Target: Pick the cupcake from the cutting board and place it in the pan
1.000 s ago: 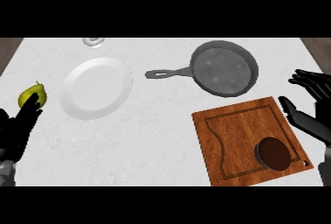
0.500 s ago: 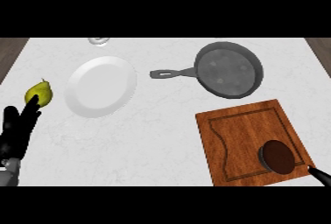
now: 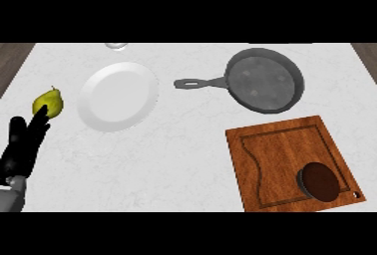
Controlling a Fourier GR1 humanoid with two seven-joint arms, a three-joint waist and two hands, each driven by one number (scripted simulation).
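Note:
The cupcake (image 3: pixel 321 181), a dark brown round shape, sits on the wooden cutting board (image 3: pixel 280 159) near its lower right corner. The grey pan (image 3: pixel 263 79) lies at the upper right of the counter, its handle pointing left. My left hand (image 3: pixel 23 145) shows at the lower left edge with straight fingers pointing up, far from the board, holding nothing. My right hand is out of the picture.
A white plate (image 3: pixel 117 95) lies at the upper left of the marble counter. A yellow-green pear (image 3: pixel 48 102) stands just above my left hand's fingertips. A pale round object (image 3: pixel 116 45) peeks in at the top edge.
My right hand, raised by the board's right side one second ago, has dropped out of view past the lower right edge. The view has shifted slightly. The cupcake has not moved.

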